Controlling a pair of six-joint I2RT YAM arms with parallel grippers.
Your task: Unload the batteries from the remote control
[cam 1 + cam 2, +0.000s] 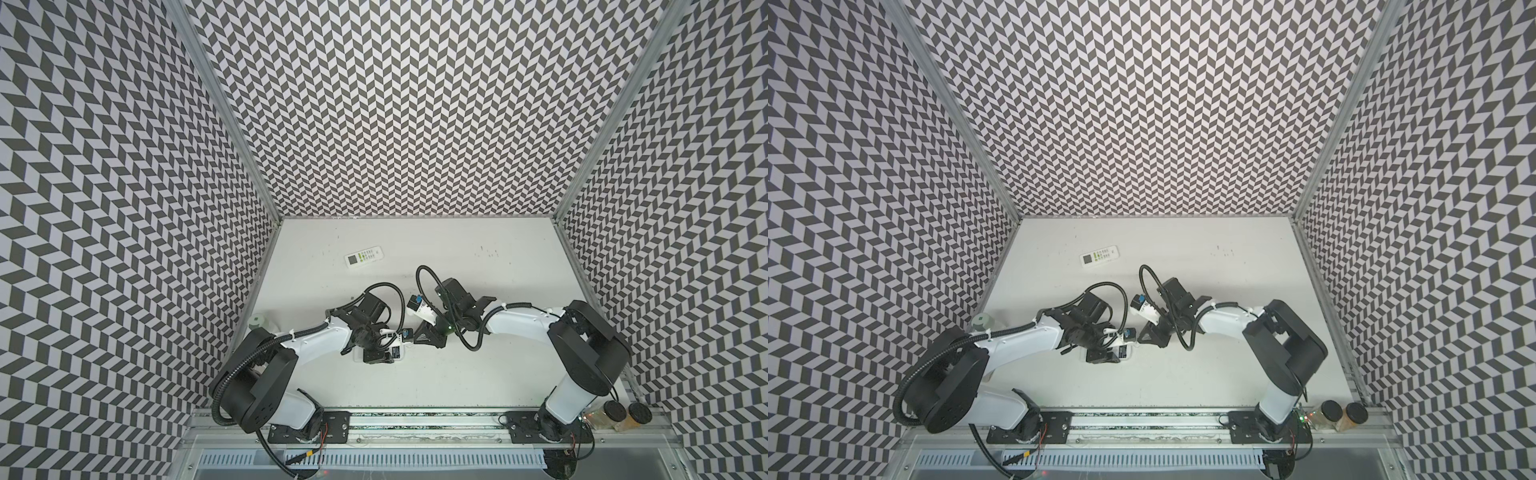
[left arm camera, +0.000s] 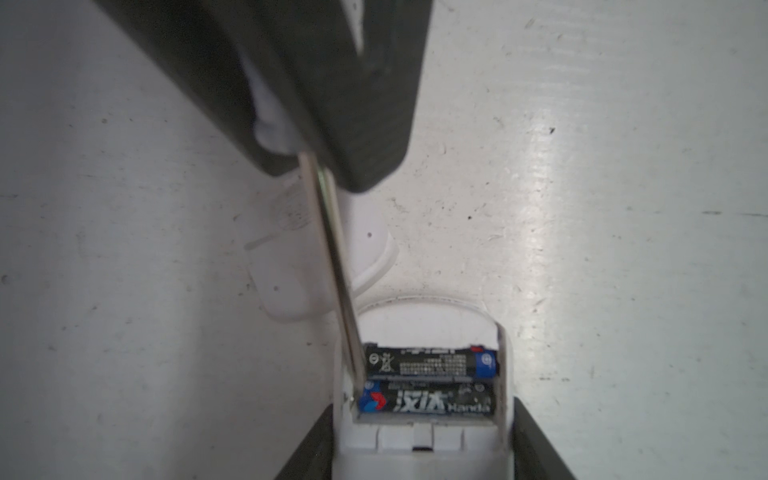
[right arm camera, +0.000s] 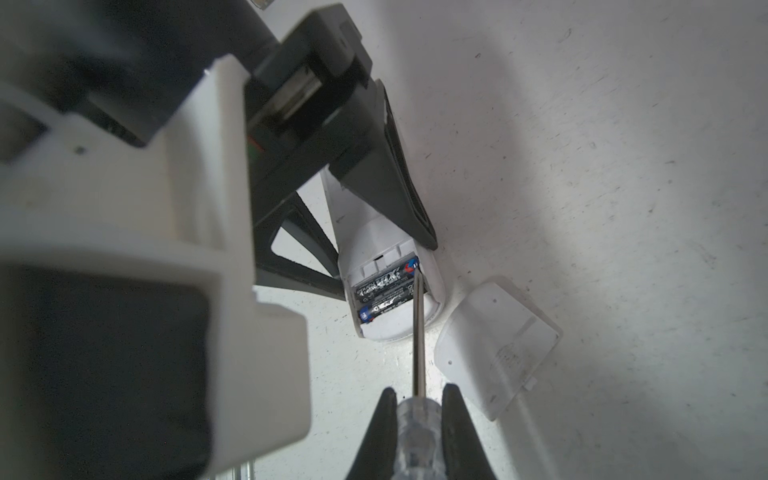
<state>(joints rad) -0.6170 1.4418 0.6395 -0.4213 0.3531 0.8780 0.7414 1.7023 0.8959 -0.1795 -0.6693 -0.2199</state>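
Now clamping the remote control (image 2: 419,451) between the left fingers (image 2: 309,453) on the counter (image 2: 623,208). Pinching a screwdriver (image 3: 419,340) in the right fingers (image 3: 384,432), tip against two black batteries (image 2: 432,363) in the open compartment (image 2: 428,326).

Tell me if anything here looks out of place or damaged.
Only the battery cover, lying loose on the table beside the open remote, which fits the job. The right hand's screwdriver tip sits at the end of one black battery. Nothing looks spilled or broken.
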